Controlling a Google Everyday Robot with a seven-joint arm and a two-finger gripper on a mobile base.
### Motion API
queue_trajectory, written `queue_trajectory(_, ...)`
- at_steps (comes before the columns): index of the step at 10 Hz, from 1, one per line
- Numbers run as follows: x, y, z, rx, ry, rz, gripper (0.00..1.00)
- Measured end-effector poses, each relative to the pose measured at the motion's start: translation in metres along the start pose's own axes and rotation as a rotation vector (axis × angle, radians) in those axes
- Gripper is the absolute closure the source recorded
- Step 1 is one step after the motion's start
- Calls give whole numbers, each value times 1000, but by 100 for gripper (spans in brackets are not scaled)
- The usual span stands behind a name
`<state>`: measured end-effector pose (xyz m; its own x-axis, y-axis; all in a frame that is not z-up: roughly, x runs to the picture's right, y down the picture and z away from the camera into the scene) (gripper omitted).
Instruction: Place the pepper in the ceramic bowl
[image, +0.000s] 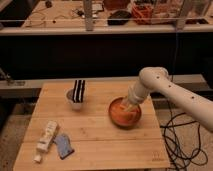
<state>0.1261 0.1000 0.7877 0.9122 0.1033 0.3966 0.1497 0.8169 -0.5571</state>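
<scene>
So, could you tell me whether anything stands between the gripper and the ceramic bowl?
Nothing visible does. The gripper is already down inside the ceramic bowl. The small cup stands apart, off to one side. The pepper itself cannot be made out.

A small pale grey cup (73, 98) holding a black-and-white striped piece (78, 90) stands on the wooden table (95, 145). Near the table's front left corner, a cream bottle (45, 139) lies just beside a blue-grey cloth (63, 145). The gripper (127, 107) is down inside the bowl.

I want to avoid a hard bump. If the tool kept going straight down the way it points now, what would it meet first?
Probably the inside of the ceramic bowl; the tool is already low within its rim.
</scene>
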Motion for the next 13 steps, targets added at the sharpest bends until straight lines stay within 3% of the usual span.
queue_trajectory(5,-1,1,1,-3,-7,11,48)
queue_trajectory(7,-1,2,2,-5,-10,15,38)
queue_trajectory(11,-1,2,2,-7,-13,23,31)
queue_trajectory(13,0,3,1,-8,-11,22,20)
